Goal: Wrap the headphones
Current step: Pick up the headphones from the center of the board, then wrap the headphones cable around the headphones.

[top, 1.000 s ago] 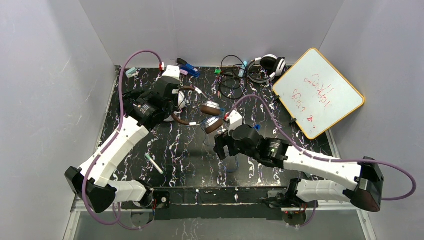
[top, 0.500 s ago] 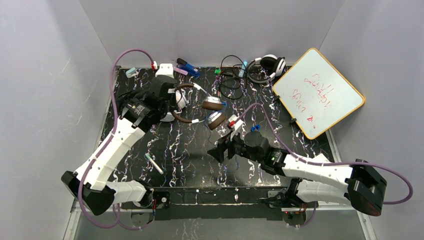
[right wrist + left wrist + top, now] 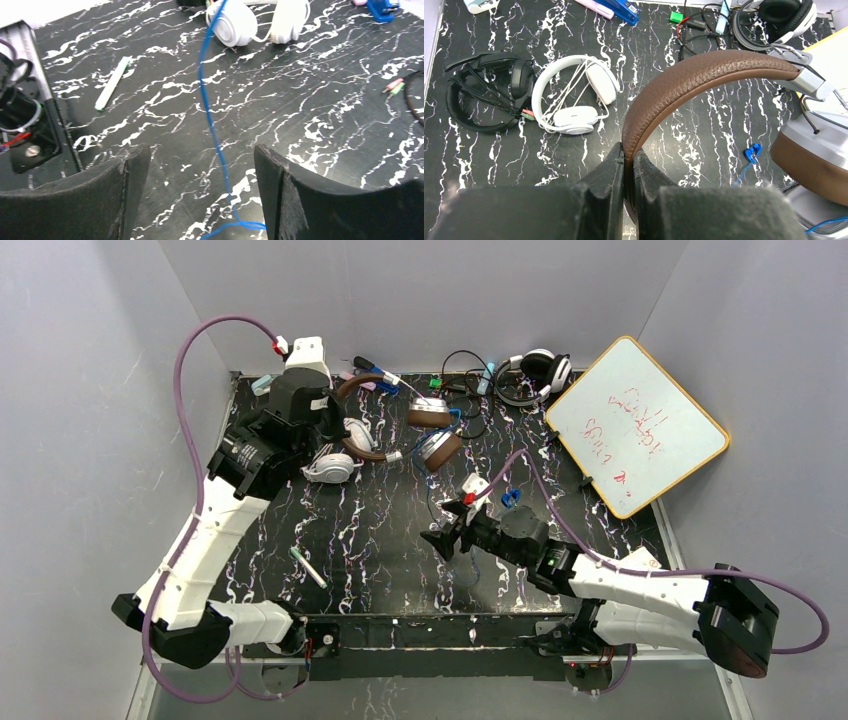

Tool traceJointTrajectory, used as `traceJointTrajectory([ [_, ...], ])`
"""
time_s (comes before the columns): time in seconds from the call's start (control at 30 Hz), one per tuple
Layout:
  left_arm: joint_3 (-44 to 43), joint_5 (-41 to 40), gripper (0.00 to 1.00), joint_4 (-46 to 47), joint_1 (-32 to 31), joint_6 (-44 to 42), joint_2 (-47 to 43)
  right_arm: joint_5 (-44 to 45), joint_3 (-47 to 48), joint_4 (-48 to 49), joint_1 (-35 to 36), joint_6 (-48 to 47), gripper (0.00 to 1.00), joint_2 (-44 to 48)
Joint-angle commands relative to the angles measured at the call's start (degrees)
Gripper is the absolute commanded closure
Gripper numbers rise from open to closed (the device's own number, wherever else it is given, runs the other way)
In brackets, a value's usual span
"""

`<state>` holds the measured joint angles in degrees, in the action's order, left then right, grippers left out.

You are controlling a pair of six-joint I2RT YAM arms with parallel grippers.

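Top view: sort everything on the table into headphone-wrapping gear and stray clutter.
Job: brown leather-banded headphones, clamped in the left gripper; thin blue cord before the open right gripper; white headphones; black headset; black-and-white headphones at the back.
Lying about: yellow-framed whiteboard; pale green pen; blue stapler.

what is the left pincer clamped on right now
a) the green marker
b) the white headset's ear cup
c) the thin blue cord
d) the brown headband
d: in the left wrist view the left pincer is shut on the middle of the brown headband, while the white headset lies well clear of it.
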<state>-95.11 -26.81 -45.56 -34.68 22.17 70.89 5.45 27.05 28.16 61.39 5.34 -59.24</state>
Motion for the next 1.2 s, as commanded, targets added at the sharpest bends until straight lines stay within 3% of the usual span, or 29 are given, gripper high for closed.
traceJointTrajectory([
  [0.0, -4.0, 1.5, 0.99, -0.3, -0.1, 2.4, -0.3, 1.4, -2.6, 5.8, -2.1, -3.1, 0.15, -0.6],
  [0.23, -5.7, 3.0, 0.99, -0.8, -0.1, 4.2, -0.1, -5.0, -3.2, 11.8, -5.4, -0.5, 0.19, -5.9],
  [0.33, -5.7, 4.1, 0.99, -0.8, -0.1, 5.4, 0.4, -8.3, -2.2, 13.5, -5.6, 0.5, 0.29, -9.4],
  [0.4, -5.5, 4.3, 0.99, -0.6, -0.1, 5.9, 0.7, -8.9, -2.0, 14.7, -5.6, 1.2, 0.43, -11.3],
  [0.5, -2.5, 2.4, 1.00, 0.5, -0.1, 5.7, 0.7, -9.6, -1.5, 15.5, -5.6, 2.7, 0.82, -11.0],
  [0.57, -0.2, -0.4, 1.00, 1.4, 0.0, 4.4, 0.7, -8.8, -0.1, 12.9, -5.7, 3.7, 0.99, -8.2],
  [0.7, 9.0, -8.8, 1.00, 4.8, 0.1, 1.3, -0.2, -7.7, 4.3, 4.2, -5.7, 4.3, 0.99, 1.6],
  [0.9, 16.8, -12.2, 1.00, 8.5, 0.2, 0.2, -0.3, -4.8, 12.2, -9.0, -5.9, 4.2, 0.99, 12.5],
  [1.17, 17.4, -13.0, 1.00, 8.6, 0.3, -0.5, 1.1, 29.5, 16.2, -23.4, -6.1, 7.7, 0.99, 20.0],
])
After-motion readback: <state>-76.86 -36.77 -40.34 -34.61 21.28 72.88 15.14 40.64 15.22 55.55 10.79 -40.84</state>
